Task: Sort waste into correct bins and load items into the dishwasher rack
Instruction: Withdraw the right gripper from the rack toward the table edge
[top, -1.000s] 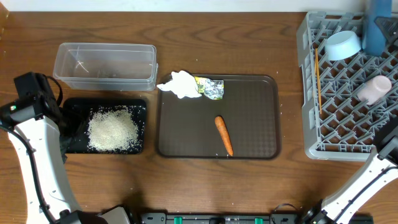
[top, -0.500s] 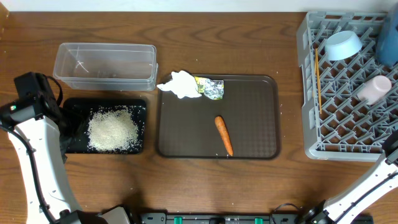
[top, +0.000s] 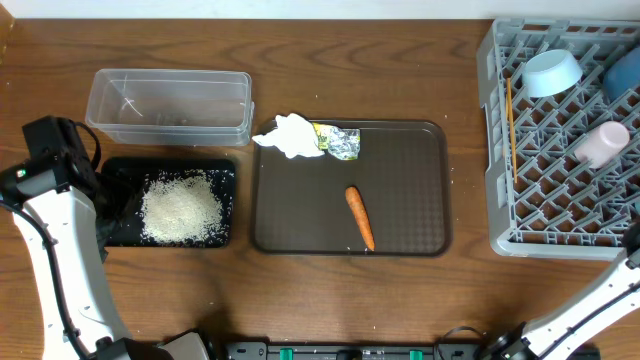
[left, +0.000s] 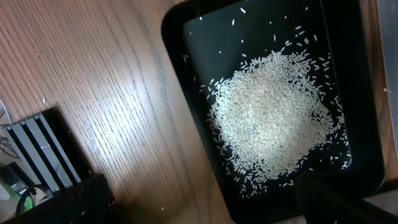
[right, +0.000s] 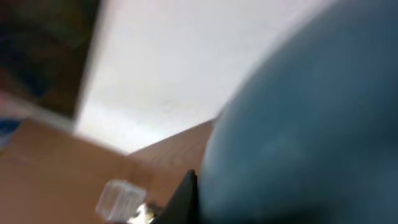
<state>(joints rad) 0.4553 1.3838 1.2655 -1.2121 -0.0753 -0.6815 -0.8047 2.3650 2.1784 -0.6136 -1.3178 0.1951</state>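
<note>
**Overhead.** Rice (top: 182, 208) is heaped in the black bin (top: 222, 172), with the clear tub (top: 170, 105) just beyond it. On the brown tray (top: 410, 170) lies the carrot (top: 360, 217), long axis near-to-far and slightly slanted. The tissue (top: 290, 135) and foil wrapper (top: 340, 142) sit at the tray's far rim. The carrot lies right of the left arm (top: 45, 165), judged the nearer arm. The rack (top: 545, 215) holds the light-blue bowl (top: 552, 72), a cup (top: 600, 143) and chopsticks (top: 509, 110). The dark-blue bowl (top: 625, 75) is at the rack's far right edge.

**Left wrist.** The left pincer (left: 205, 190) is spread wide and empty above the rice.

**Right wrist.** The view is blurred. The right pincer (right: 188, 196) is pressed together, apparently on the dark-blue bowl's rim. No writing is legible.
</note>
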